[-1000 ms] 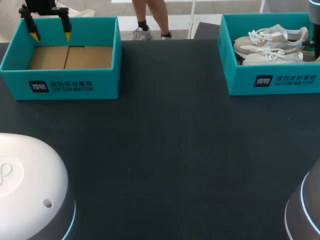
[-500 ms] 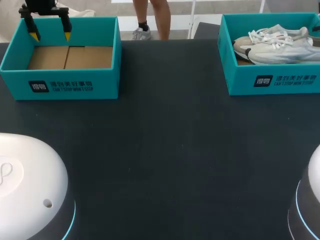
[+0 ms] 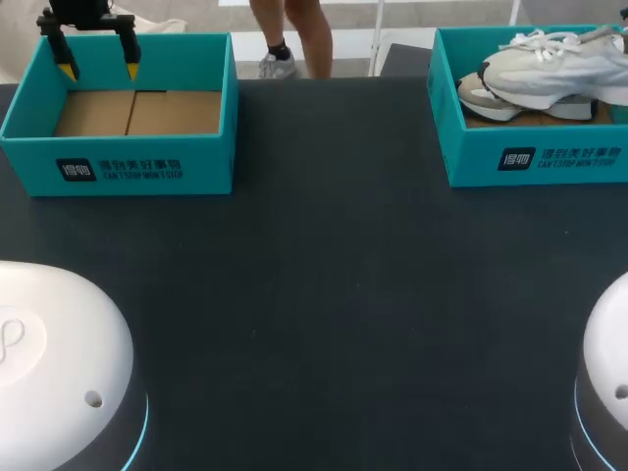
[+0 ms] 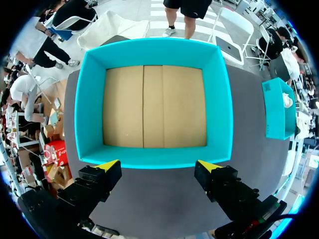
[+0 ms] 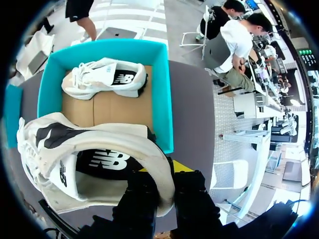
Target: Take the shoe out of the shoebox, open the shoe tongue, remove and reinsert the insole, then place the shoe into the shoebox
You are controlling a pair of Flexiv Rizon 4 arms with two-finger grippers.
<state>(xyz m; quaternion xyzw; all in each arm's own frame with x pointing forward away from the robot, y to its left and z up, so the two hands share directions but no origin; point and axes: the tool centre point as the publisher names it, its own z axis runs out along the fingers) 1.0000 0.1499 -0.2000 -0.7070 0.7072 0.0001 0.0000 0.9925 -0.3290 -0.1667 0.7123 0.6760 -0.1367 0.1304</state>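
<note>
Right gripper: Your right gripper [image 5: 162,175] is clamped on the heel of a pale grey-and-white sneaker. The heel wall is pinched between its two black fingers, and one yellow tip shows just beside the collar.
Held shoe: The held shoe [image 5: 114,142] hangs over the right shoebox [image 5: 159,99], turned so that its opening and dark lining face the wrist camera. Its toe points away from the gripper. In the head view its upper stands above the box's rim.
Second shoe: A second shoe [image 5: 102,79] of the same look lies on the cardboard floor inside the right shoebox. It sits along the wall farthest from the gripper, apart from the held shoe.
Right shoebox: The teal, open-topped box sits at the far edge of the dark table [image 3: 324,294], on your right side.
Empty shoebox: A matching teal empty shoebox [image 3: 147,167] stands well apart from the right shoebox, across the table on your left side. Only its bare cardboard floor shows inside.
Left gripper: Your left gripper [image 3: 98,67] hangs over the empty shoebox, well apart from the right shoebox. Its fingers are spread wide and hold nothing. In its own wrist view, the two yellow tips sit just outside one wall of that box.
</note>
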